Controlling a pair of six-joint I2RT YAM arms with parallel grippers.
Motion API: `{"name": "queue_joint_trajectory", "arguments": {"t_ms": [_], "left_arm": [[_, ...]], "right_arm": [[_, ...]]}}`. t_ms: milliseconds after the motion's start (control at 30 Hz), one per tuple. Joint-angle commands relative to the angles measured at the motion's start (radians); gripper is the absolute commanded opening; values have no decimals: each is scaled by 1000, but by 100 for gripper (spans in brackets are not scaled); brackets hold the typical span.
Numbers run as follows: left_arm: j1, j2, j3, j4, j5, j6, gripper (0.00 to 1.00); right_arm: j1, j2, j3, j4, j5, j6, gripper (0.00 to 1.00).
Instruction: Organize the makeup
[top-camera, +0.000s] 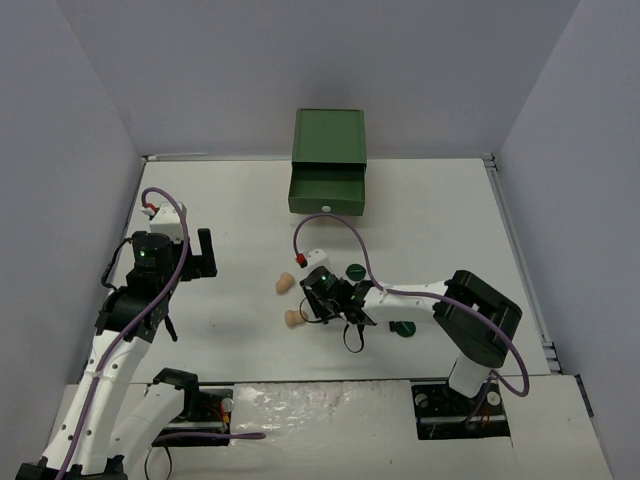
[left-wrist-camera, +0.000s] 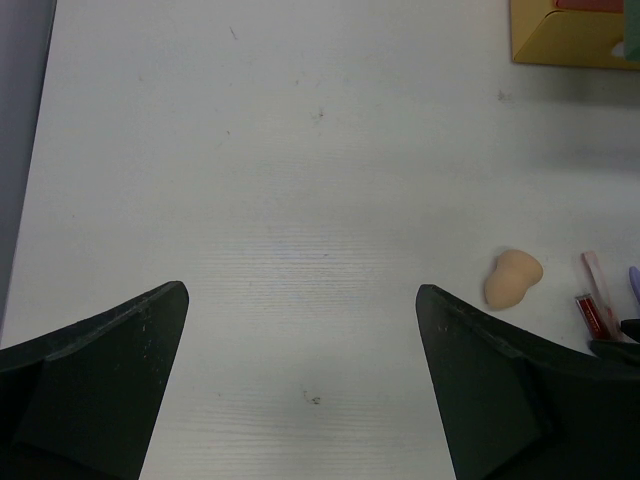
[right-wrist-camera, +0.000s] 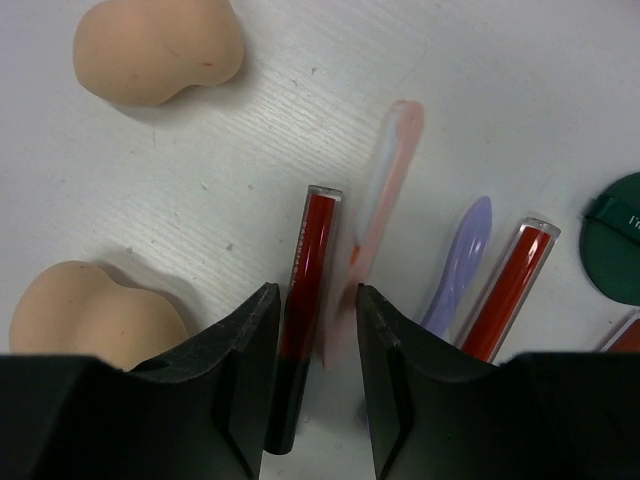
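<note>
White table (top-camera: 450, 220) stretches toward us from the drawer box (top-camera: 328, 175), where we find our right gripper (right-wrist-camera: 312, 300) narrowly parted astride a red-and-black stick (right-wrist-camera: 314, 240) lying lengthwise between its jaws, the left gripper (left-wrist-camera: 302, 291) spread wide, farther off.

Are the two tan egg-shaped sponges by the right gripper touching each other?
Apart. Right wrist view shows bare white table between the upper tan egg-shaped sponge and the lower tan sponge.

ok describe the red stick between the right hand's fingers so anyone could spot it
From the green drawer box, come forward to the right hand by two tan sponges. The red stick lies between its fingers, nearer the sponges than the other red sticks.
</note>
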Motion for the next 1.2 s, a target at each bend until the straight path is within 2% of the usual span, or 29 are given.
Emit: {"name": "queue_joint_trajectory", "arguments": {"t_ms": [0, 300, 567, 800, 1167], "left_arm": [[6, -5, 37, 45, -3, -13, 97], [6, -5, 39, 45, 1, -14, 97], [6, -3, 39, 45, 1, -15, 97], [4, 2, 39, 45, 2, -15, 97], [4, 2, 39, 45, 2, -14, 97]], "right_arm": [[17, -22, 36, -74, 67, 33, 37], [47, -80, 28, -125, 121, 65, 46], [67, -80, 59, -163, 107, 105, 45], [69, -73, 55, -203, 68, 148, 32], [71, -44, 62, -231, 21, 159, 20]]}}
